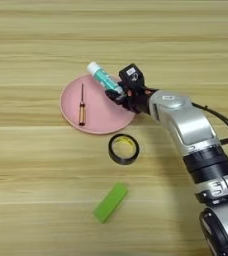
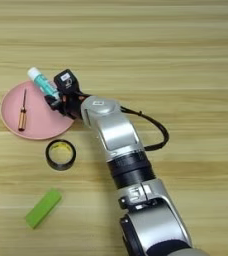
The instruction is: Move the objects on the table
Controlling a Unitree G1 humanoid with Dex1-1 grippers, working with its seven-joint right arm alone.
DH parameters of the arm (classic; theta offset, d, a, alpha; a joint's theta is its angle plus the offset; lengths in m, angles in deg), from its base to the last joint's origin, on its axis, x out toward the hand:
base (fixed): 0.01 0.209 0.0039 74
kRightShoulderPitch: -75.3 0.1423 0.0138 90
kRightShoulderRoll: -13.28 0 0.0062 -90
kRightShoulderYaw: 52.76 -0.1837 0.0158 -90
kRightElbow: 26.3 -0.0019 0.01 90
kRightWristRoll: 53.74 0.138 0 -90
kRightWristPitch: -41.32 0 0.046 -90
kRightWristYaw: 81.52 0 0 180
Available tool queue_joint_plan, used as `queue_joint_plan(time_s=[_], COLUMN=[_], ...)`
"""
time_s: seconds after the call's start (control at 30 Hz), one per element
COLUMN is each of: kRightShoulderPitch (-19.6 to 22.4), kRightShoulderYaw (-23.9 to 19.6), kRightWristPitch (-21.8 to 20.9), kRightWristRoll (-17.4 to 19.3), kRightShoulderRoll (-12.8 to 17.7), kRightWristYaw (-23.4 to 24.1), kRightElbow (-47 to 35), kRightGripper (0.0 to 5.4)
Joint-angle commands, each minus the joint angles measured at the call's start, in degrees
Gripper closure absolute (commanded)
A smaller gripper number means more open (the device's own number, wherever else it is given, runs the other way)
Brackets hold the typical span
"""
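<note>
Your right gripper jaws pinch the white tube over the pink plate. Lower it slowly beside the screwdriver.

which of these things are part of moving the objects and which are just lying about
In the job:
- white tube with teal label, at the right gripper, over the plate's rim
- round pink plate
- small orange-handled screwdriver, lying on the plate
- black tape ring with yellow inside
- green rectangular block

Just lying about:
- nothing besides the light-tan wooden table
</note>
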Motion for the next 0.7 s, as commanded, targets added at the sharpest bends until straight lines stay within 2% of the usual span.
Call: queue_joint_plan(time_s=[0.03, 0.7], kRightShoulderPitch=[3.65, 1.17], kRightShoulderYaw=[-1.0, -0.36], kRightWristPitch=[-1.25, -0.06], kRightWristRoll=[0.85, 2.87], kRightShoulderRoll=[0.73, 1.56], kRightWristYaw=[0.51, -2.54], kRightElbow=[-3.24, -11.2], kRightGripper=[3.74, 3.74])
